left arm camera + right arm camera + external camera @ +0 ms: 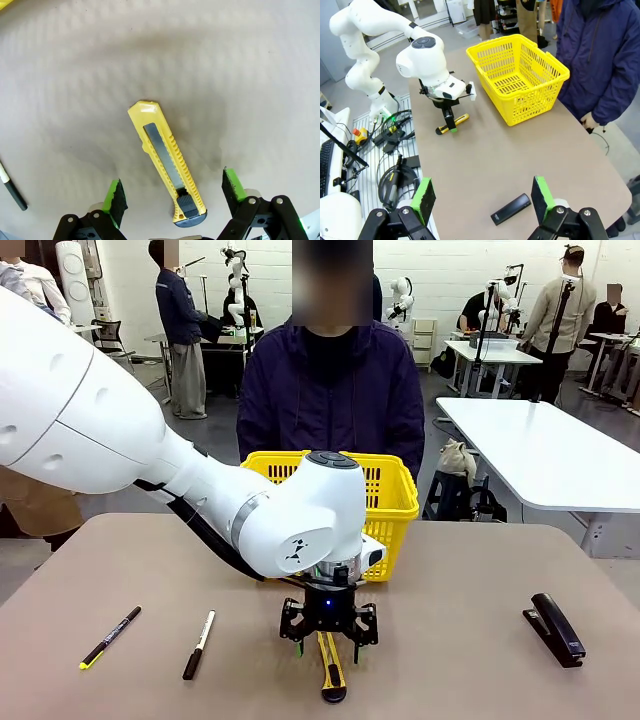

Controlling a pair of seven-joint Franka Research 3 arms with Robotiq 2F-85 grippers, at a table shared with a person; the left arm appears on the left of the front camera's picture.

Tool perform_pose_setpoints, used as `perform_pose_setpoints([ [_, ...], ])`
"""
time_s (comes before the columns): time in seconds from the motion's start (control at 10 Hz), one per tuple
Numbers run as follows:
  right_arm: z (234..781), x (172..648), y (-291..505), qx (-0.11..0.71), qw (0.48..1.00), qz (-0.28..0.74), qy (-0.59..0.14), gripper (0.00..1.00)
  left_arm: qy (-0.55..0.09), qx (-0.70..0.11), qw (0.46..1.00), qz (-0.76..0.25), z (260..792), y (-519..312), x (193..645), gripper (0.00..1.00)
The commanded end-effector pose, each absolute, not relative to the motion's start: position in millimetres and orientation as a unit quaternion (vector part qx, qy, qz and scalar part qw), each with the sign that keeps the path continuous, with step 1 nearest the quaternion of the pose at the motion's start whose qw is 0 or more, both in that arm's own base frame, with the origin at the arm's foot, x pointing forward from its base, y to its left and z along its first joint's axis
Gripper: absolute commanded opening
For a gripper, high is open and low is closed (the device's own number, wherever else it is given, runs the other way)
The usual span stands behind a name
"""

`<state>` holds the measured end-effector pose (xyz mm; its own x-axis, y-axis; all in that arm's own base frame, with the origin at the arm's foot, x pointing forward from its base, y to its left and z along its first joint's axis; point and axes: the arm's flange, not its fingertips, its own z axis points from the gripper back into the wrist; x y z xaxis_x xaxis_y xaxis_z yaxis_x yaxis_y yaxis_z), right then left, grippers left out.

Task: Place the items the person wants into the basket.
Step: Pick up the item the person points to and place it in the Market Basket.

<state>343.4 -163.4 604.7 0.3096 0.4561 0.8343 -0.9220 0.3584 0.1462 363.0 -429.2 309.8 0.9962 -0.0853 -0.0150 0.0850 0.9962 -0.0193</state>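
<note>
My left gripper hangs over the knife, jaws wide and empty, one pad either side of it. The knife lies flat on the table, its long axis crossing the pad line slightly askew. The right gripper, also wide and empty, is well away. The basket sits just beyond the knife.

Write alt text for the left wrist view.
Left gripper, jaws open, hovers over a yellow knife lying on the tan table, a green pad on either side and not touching it; the knife's black end points toward the camera. A pen with a black tip shows at the left edge.
</note>
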Motion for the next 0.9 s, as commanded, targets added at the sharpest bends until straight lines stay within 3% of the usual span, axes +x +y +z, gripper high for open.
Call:
perform_pose_setpoints([
  [0.0, 604.7, 343.7, -165.6, 0.328, 0.736, 0.470, -0.362, 1.00, -0.002, -0.006, 1.000, -0.026, 305.0, -437.2, 362.3, 1.00],
  [0.1, 604.7, 343.7, -165.6, 0.328, 0.736, 0.470, -0.362, 1.00, -0.005, -0.005, 0.999, -0.035, 303.3, -437.0, 361.2, 1.00],
  [0.4, 604.7, 343.7, -165.6, 0.328, 0.736, 0.470, -0.362, 1.00, -0.012, -0.003, 0.999, -0.053, 302.3, -435.3, 360.4, 0.12],
  [0.5, 604.7, 343.7, -165.6, 0.328, 0.736, 0.470, -0.362, 1.00, -0.012, -0.003, 0.998, -0.054, 302.6, -434.9, 360.1, 0.00],
  [0.6, 604.7, 343.7, -165.6, 0.328, 0.736, 0.470, -0.362, 1.00, -0.010, -0.002, 0.998, -0.056, 303.4, -434.1, 361.8, 0.28],
  [0.7, 604.7, 343.7, -165.6, 0.328, 0.736, 0.470, -0.362, 1.00, -0.011, -0.001, 0.998, -0.056, 302.5, -434.8, 360.1, 0.00],
  [0.8, 604.7, 343.7, -165.6, 0.328, 0.736, 0.470, -0.362, 1.00, -0.011, -0.001, 0.998, -0.056, 302.3, -434.7, 359.3, 0.00],
])
